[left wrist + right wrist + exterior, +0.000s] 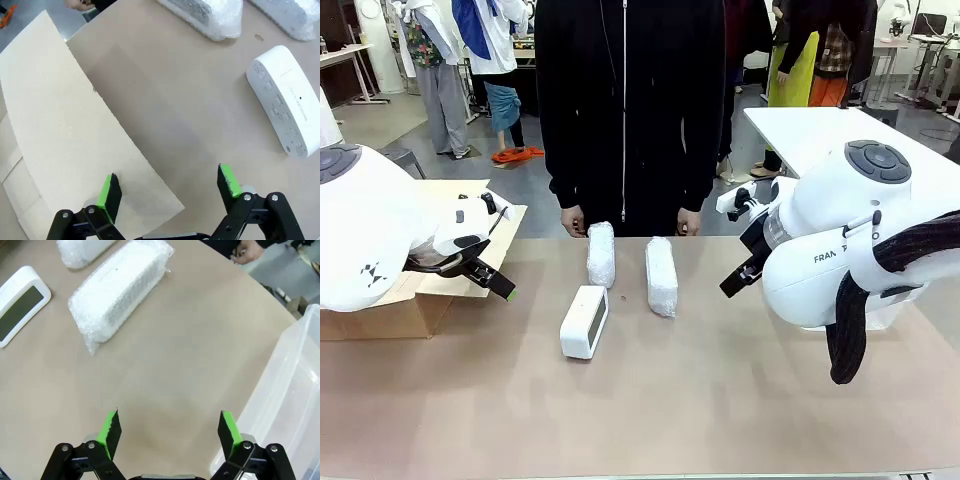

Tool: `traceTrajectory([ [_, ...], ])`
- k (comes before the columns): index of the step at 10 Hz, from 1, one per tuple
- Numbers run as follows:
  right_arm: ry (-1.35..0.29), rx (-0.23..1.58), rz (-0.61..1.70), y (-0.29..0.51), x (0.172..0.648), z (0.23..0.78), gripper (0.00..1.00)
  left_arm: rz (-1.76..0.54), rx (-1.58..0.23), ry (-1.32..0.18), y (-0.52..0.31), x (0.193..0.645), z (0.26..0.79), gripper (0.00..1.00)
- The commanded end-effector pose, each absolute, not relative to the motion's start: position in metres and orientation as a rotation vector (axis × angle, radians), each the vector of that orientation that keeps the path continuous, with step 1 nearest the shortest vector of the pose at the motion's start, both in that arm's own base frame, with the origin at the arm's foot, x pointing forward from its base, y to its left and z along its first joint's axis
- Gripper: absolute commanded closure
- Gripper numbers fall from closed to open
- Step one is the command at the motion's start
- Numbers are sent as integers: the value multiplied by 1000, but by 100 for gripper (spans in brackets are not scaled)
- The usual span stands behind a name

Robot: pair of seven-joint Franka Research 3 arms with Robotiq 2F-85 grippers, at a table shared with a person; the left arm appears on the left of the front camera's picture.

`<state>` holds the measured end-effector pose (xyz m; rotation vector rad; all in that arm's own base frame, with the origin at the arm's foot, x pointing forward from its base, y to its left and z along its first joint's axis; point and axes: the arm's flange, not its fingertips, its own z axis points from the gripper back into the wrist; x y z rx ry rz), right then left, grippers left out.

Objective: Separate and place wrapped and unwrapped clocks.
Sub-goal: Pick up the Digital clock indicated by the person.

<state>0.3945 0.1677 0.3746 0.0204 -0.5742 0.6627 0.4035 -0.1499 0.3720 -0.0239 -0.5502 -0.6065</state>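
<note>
Two wrapped clocks [601, 253] [661, 275] in white bubble wrap lie side by side at the far middle of the table. Just in front of the left one, the unwrapped clock [584, 321] stands on its long edge, white and rounded. My left gripper [498, 284] hovers open over the table's left side, beside a cardboard flap. Its wrist view shows its open gripper [170, 187], the bare clock's back [282, 107] and both bundles [205, 12]. My right gripper [738, 278] hangs open at the right. Beyond that open gripper [170, 427] lie a bundle [117, 290] and the dark-faced clock [20, 305].
A person stands at the far edge with a hand [573, 222] on each side of the bundles. A cardboard box [410, 300] with an open flap [60, 135] sits at the left. A clear plastic bin [290, 390] stands at the right.
</note>
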Motion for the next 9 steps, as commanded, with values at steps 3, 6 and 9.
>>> traceTrajectory([
  [3, -574, 20, 663, 168, 394, 375, 0, -607, -24, -550, -150, 403, 372, 0],
  [6, -574, 20, 663, 168, 394, 375, 0, -607, -24, -550, -150, 403, 372, 0],
  [9, -574, 20, 663, 168, 394, 375, 0, -607, -24, -550, -150, 403, 372, 0],
])
